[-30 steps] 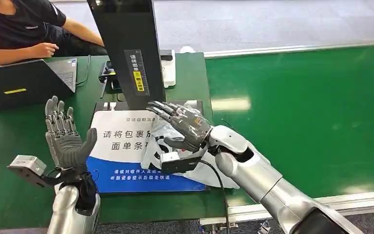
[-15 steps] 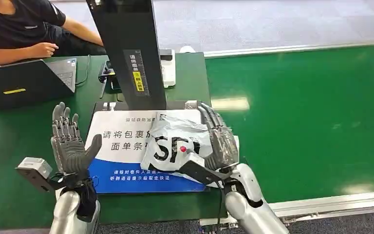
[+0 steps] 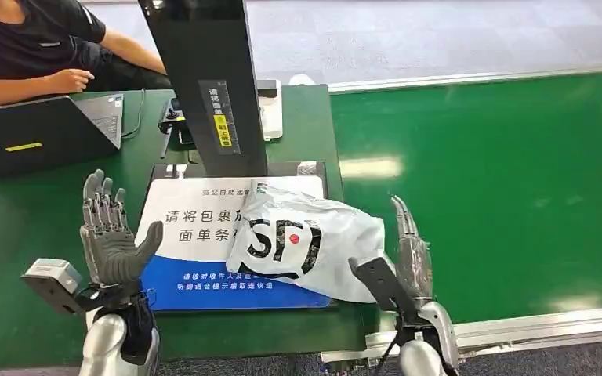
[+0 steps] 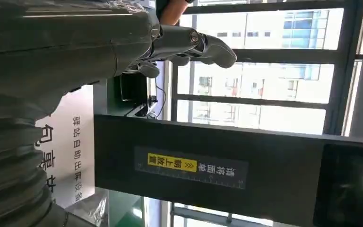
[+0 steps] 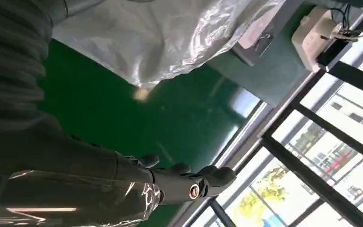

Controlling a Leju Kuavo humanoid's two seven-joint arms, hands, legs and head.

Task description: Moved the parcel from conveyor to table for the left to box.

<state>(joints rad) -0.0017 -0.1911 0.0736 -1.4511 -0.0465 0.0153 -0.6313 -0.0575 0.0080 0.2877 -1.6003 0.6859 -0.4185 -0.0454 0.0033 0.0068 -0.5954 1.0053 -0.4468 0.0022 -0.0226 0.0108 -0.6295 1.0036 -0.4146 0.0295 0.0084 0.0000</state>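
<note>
A white plastic parcel (image 3: 307, 244) with black letters and a red dot lies on the table, half on the blue and white instruction sheet (image 3: 192, 227). Its crinkled edge (image 5: 170, 33) also appears in the right wrist view. My right hand (image 3: 409, 254) stands just right of the parcel over the conveyor's edge, fingers straight and apart, holding nothing. My left hand (image 3: 112, 233) is raised upright left of the sheet, palm toward the parcel, fingers spread and empty. Its fingers (image 4: 189, 42) appear in the left wrist view.
A tall black scanner column (image 3: 204, 78) rises behind the sheet. A laptop (image 3: 43, 129) sits at the back left, with a person (image 3: 39, 47) seated behind it. The green conveyor (image 3: 502, 188) runs along the right.
My right hand has let go of the parcel and drawn back to its right and toward me. The parcel now lies uncovered on the sheet. My left hand has barely moved.
</note>
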